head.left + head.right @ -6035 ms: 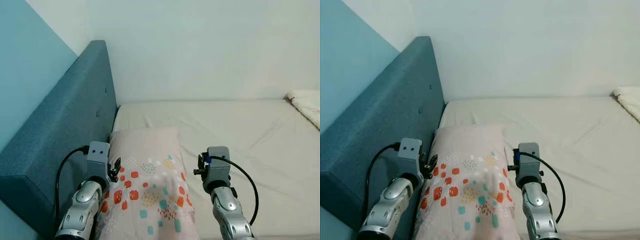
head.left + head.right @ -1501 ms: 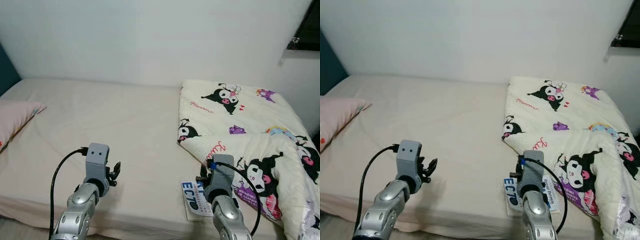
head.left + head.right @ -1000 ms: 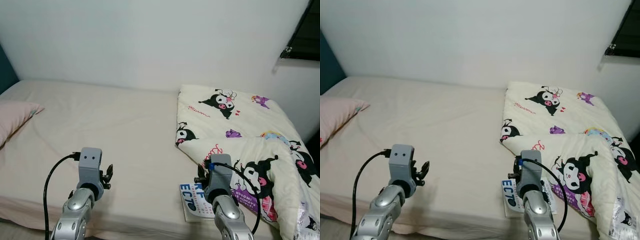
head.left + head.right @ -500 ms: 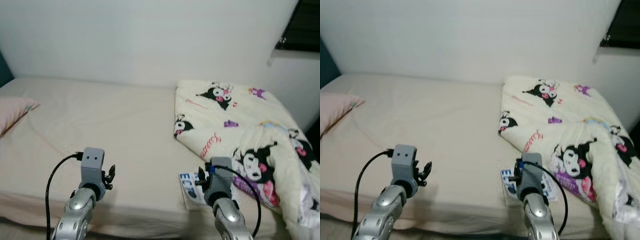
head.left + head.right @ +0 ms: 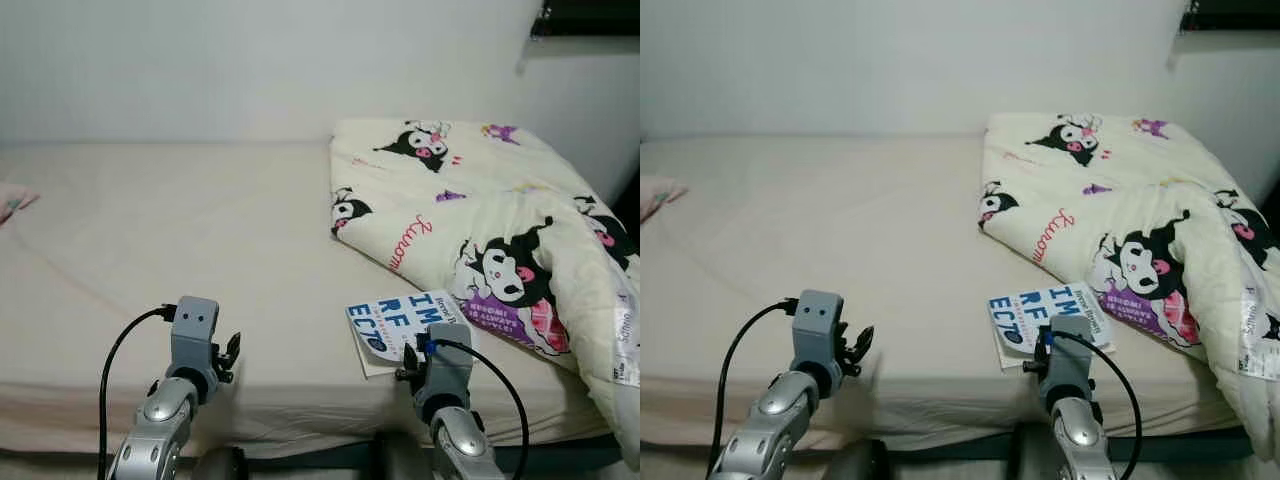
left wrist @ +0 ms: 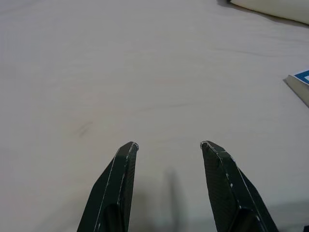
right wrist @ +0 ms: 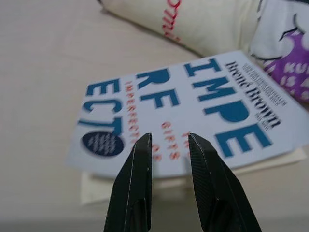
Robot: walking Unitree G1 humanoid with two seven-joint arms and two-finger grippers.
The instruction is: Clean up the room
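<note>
**Left eye view: standing at the bed, lined up on the book**

Left eye view: the book [image 5: 408,322] lies flat on the bed [image 5: 150,230] near its front edge, its far corner just beside or under the fold of the cartoon-print blanket [image 5: 480,220]. The right gripper [image 5: 412,362] hangs in front of the book's near edge; the left gripper [image 5: 228,355] hovers over bare sheet, well apart from the book. A sliver of pillow [image 5: 12,198] shows at the far left. I judge the step in hand to be the approach to picking the book up.

Right eye view: the same layout. The blanket lies rumpled over the right part of the bed and hangs past its front edge; it crowds the book's far side, so a grasp is easiest from the near edge.

Left wrist view: the left fingers [image 6: 120,183] stand wide apart over plain sheet, holding nothing; a corner of the book shows at the edge.

Right wrist view: the right fingers [image 7: 137,183] are a little apart, empty, aimed at the cover's near edge. The next move calls for opening wider, going lower and pinching cover and pages together; a flat book on soft bedding gives little to grip, and the cover alone may lift.
</note>
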